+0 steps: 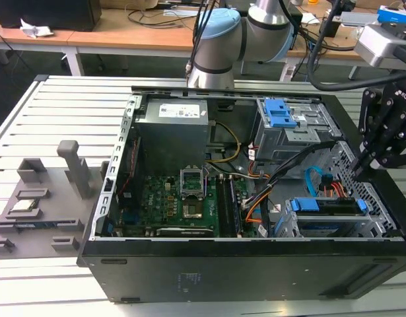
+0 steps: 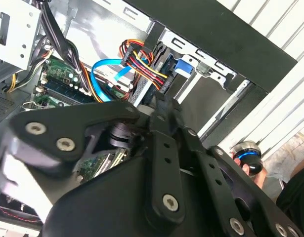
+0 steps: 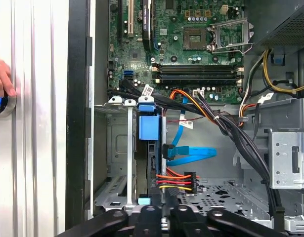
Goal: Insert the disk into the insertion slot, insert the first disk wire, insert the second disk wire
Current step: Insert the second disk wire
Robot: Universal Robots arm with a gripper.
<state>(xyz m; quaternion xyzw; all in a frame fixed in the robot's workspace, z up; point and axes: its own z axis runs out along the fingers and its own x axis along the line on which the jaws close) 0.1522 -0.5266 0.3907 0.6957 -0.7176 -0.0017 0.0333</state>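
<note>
**Op:** Where's the disk?
**Obs:** Your black disk (image 3: pixel 152 165) w/ the blue tab sits in the low perforated grey sheet-metal slot (image 3: pixel 117 163).
**Op:** The 2 wires?
**Obs:** Thin orange-red-black wire bundle (image 3: pixel 177 181): its black plug is at the disk's edge. Flat light blue cable (image 3: pixel 194 153) loops just beside it, plug at the disk too.
**Op:** Jaws?
**Obs:** Your gripper (image 2: pixel 159 101) has them drawn together, tips at the bundle's plug. Pinching it or not, can't tell.

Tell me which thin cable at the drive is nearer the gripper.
The orange, red and black wire bundle, right by the gripper in the first wrist view; the flat light blue cable lies farther off.
</note>
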